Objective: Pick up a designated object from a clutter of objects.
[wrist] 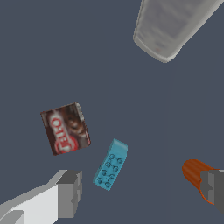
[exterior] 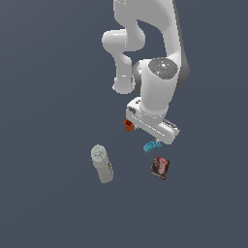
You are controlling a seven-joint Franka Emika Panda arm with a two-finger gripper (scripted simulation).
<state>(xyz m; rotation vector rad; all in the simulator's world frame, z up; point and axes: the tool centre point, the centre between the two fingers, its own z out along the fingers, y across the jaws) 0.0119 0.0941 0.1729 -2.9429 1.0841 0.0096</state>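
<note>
- The pale grey-green plastic bottle (exterior: 102,163) is standing on the dark floor, no label legible.
- The two-fingered gripper (wrist: 142,192) is hovering spread wide, grasping nothing.
- The dark red-black flat box (wrist: 65,128) is showing blurred white lettering.
- The teal-blue studded toy brick (wrist: 111,165) is lying studs-up between the fingers, its long axis angled between them.
- The small orange-red cup (wrist: 194,173) is sitting beside one finger.

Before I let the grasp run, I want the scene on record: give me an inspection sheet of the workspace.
Surface: plain dark grey-blue floor, no marks seen.
Job's things: teal studded brick lies flat, studs up, between the fingertips, untouched.
Clutter: pale bottle standing upright; dark red flat box beside the brick; orange cup next to one fingertip, contact unclear.
Grippers: gripper open, above the brick.
Cables: nothing seen.
Surroundings: nothing seen beyond the white arm.
</note>
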